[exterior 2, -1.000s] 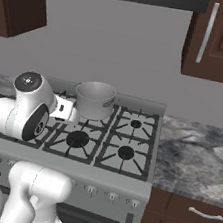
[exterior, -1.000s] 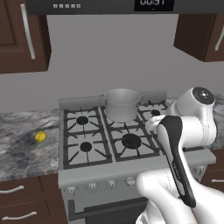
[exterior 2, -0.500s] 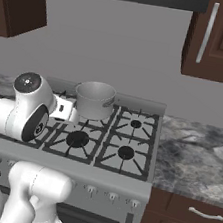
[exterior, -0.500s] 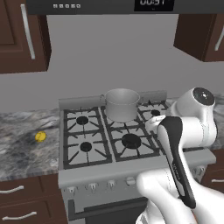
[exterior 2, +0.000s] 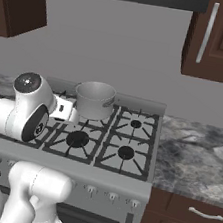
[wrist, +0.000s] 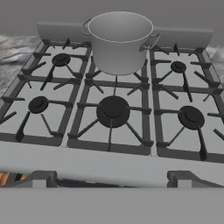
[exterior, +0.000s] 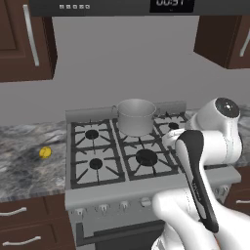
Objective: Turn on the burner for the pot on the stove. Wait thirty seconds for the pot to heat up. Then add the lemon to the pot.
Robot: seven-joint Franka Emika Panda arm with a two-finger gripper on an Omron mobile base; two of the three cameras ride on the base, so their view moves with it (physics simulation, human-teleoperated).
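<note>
The pot (exterior: 136,116) sits on the stove (exterior: 122,193), on the middle burner of the back row. It is round and grey, with 2 small handles. In the hand view the pot (wrist: 119,41) is straight ahead and far from the tool, past the big wide burner (wrist: 113,110) in the front row.

I see no flame under the pot, but I think the first step — turning on the burner — is done.

The tool (wrist: 111,179) hangs in front of the stove, near its front edge. Its 2 finger tips (wrist: 40,178) stand far apart, spread as wide as they go, and nothing is between them.

The knobs (exterior 2: 96,191) run in a row along the front of the stove. They lie lower than the tool and closer to the robot. The next move, I think, goes left toward the lemon, not out toward the pot. Which knob runs the pot's burner I cannot tell.

The lemon (exterior: 45,152) is small and yellow. It lies on the worktop (exterior: 22,168) to the left of the stove, well apart from the pot and far off to the tool's left — that part comes last.
</note>
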